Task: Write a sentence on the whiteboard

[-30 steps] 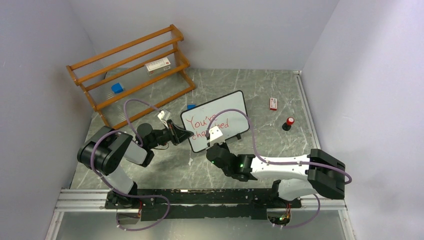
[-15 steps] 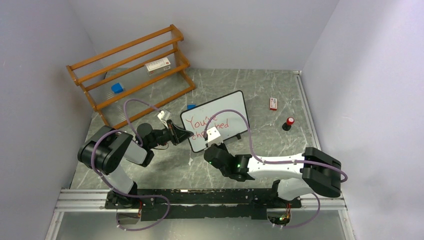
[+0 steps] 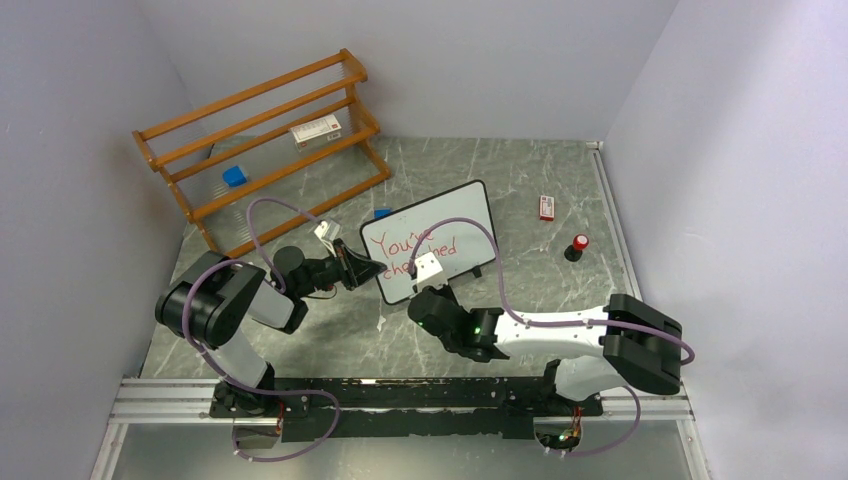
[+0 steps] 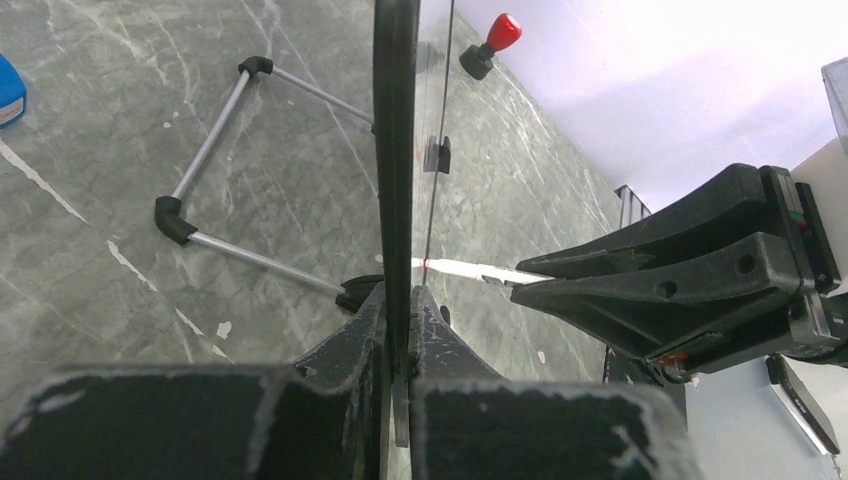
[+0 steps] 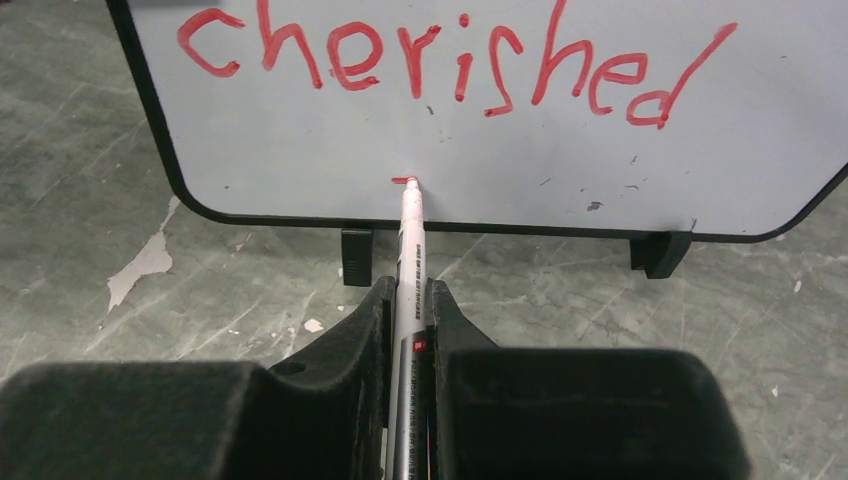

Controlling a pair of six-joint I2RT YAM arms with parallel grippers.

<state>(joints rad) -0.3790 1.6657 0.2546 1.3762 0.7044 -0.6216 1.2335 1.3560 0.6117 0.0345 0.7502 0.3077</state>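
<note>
Firstly, materials. The table is grey veined stone, matt, with pale chips showing in the right wrist view. The whiteboard is a glossy white panel in a thin black frame with rounded corners. It stands upright near the table's middle on small black feet, with a bent wire stand behind it.

Edges and room:
- Bare stone lies to the board's right, out to a small red box and a red-capped knob, both well apart from it.
- A slatted wooden rack sits far left by the wall, with a blue block among its rails.

Grips:
- The left gripper is closed on the board's left edge, the frame pinched edge-on between its fingers.
- The right gripper is closed round a white marker, barrel straight ahead, low in front of the board.

The sentence is red, hand-lettered. "You're" sits above "cherished"; from above the right wrist hides part of the second line. The marker tip touches the white face just under "cherished", near the bottom frame, at a short red dash, possibly the start of a third line.
</note>
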